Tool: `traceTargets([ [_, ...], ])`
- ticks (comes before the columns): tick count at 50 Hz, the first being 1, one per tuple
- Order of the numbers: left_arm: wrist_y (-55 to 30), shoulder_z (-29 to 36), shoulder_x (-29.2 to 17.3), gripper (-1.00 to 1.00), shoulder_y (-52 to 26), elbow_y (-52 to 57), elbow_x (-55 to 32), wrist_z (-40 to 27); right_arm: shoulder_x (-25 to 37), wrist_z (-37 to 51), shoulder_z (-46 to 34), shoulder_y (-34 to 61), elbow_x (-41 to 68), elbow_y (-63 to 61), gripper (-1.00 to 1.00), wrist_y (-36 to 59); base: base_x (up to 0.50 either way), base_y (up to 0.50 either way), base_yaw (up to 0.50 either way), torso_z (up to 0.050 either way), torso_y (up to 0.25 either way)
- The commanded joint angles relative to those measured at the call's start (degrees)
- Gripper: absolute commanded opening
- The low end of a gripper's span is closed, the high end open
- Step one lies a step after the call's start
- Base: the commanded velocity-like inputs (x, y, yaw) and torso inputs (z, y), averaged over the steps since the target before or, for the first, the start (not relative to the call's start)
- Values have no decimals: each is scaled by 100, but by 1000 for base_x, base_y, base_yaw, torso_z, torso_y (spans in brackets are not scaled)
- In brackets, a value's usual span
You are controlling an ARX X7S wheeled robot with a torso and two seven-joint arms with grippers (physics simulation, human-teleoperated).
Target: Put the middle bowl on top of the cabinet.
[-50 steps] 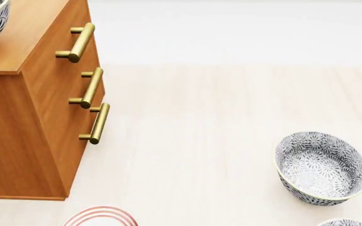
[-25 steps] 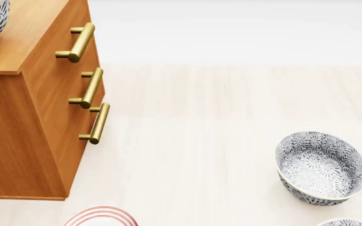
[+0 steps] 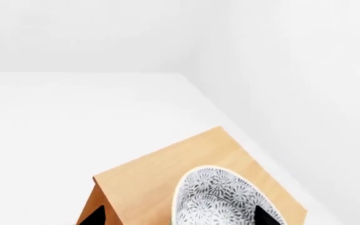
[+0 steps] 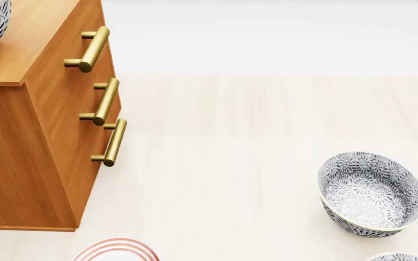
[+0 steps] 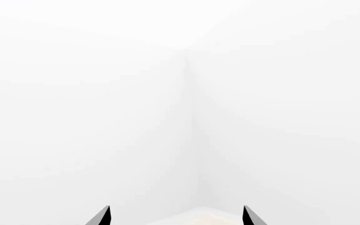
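The room is white all round, with bare walls that meet in a corner, and a pale wooden surface [image 4: 231, 163] below.

Closest to me, the left fingers [image 3: 178, 216] are spread wide. The middle bowl [image 3: 221, 199] sits between them, right under them, closer to one tip than the other. That tip shows dark in front of the bowl's rim. The other tip is well apart from the bowl, so the fingers are not squeezing it. The bowl stands the right way up on the flat top of the cabinet [image 3: 148, 180], close to the top's far edge. The bowl is round, so it has no long side to line up with. Nothing is in it.

I think the job looks nearly done. The next move would be to lift the left fingers straight up and away. The near tip must not catch the rim and drag the bowl off the edge.

The right fingers [image 5: 176, 216] are wide too, with nothing between them. They point at the wall corner, far from any bowl. So the left arm is the nearer one.

Farther off, out on the surface, another bowl [image 4: 371, 194] stands with nothing in it. A third bowl [image 4: 398, 256] just peeps in beside it. A round thing with red rings [image 4: 115, 250] lies near the cabinet's foot.
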Motion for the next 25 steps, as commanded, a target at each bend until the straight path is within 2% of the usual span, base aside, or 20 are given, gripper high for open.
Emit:
traceTargets([
  [1,158,-144,-247,100,289,1282,242,163,-94,-129,149,-47,-129,32,100,-61,0,0,0,0,0],
  [15,200,113,-568,100,538,2334,1187,306,-73,-131,169,-121,-119,41,100,-128,0,0,0,0,0],
  [25,320,294,-625,100,846,2738,1748,504,-59,-129,179,-156,-115,46,100,-156,0,0,0,0,0],
])
